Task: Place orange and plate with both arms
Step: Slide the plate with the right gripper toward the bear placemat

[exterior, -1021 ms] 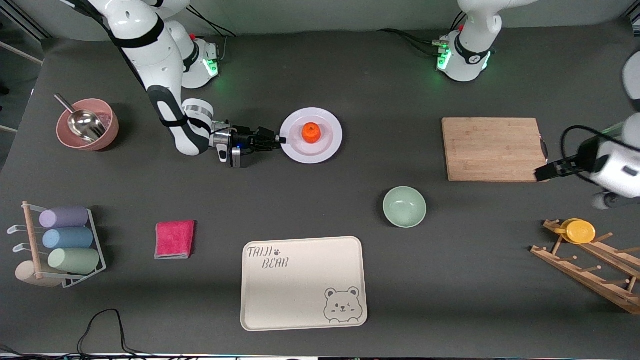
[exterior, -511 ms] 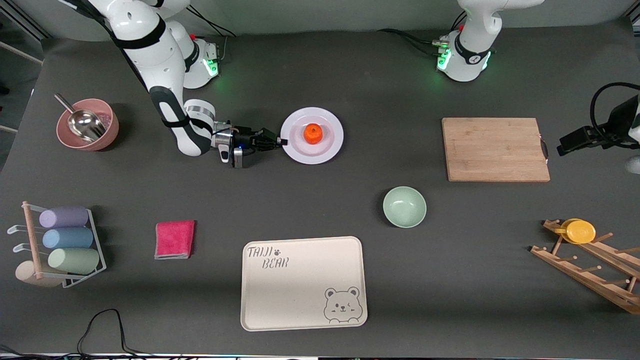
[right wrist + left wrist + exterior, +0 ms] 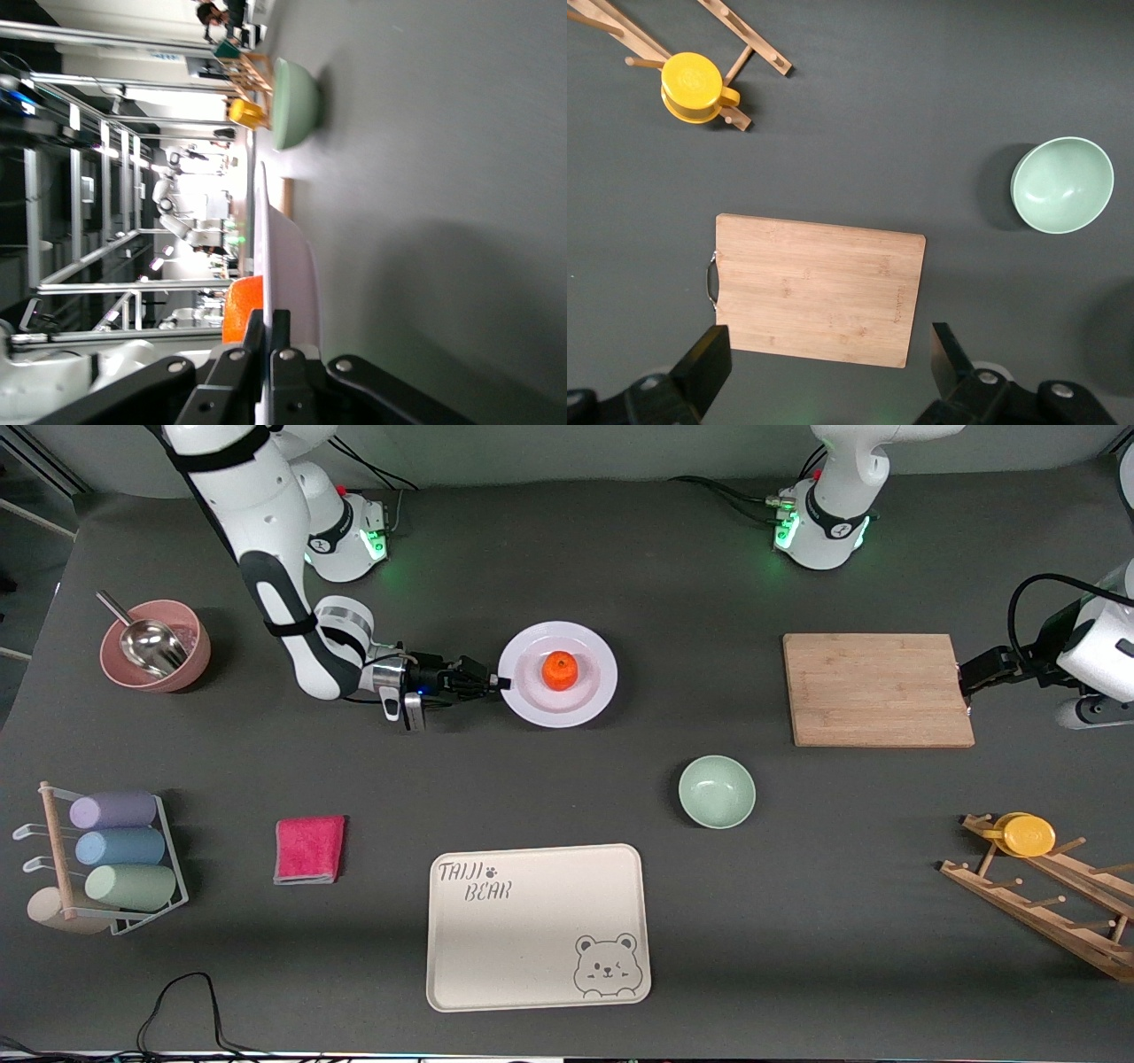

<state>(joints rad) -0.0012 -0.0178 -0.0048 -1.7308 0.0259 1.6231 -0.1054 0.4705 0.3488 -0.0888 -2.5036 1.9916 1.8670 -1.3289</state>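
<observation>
Black fingers of the right gripper point(image 3: 496, 683) are pressed together on the rim of the plate point(image 3: 598, 686), at the edge that faces the right arm's end of the table. In the right wrist view the two fingers point(image 3: 267, 354) meet flat on the thin white edge of the plate point(image 3: 297, 266), so the gripper pinches the plate itself. The orange point(image 3: 559, 670) sits on the plate, about in its middle, and the gripper does not touch it; in the right wrist view the orange point(image 3: 241, 310) shows just above the closed fingers.

From the plate toward the left arm's end of the table lies the wooden cutting board point(image 3: 875, 689). The left gripper point(image 3: 974, 673) hangs in the air over the end of this board that is away from the plate. Its fingers point(image 3: 704, 367) are spread wide and hold nothing; in the left wrist view the cutting board point(image 3: 819, 289) is seen between them, below.

The green bowl point(image 3: 717, 791) stands nearer to the front camera than the plate, toward the board. The cream tray point(image 3: 537, 927) lies nearer still.
</observation>
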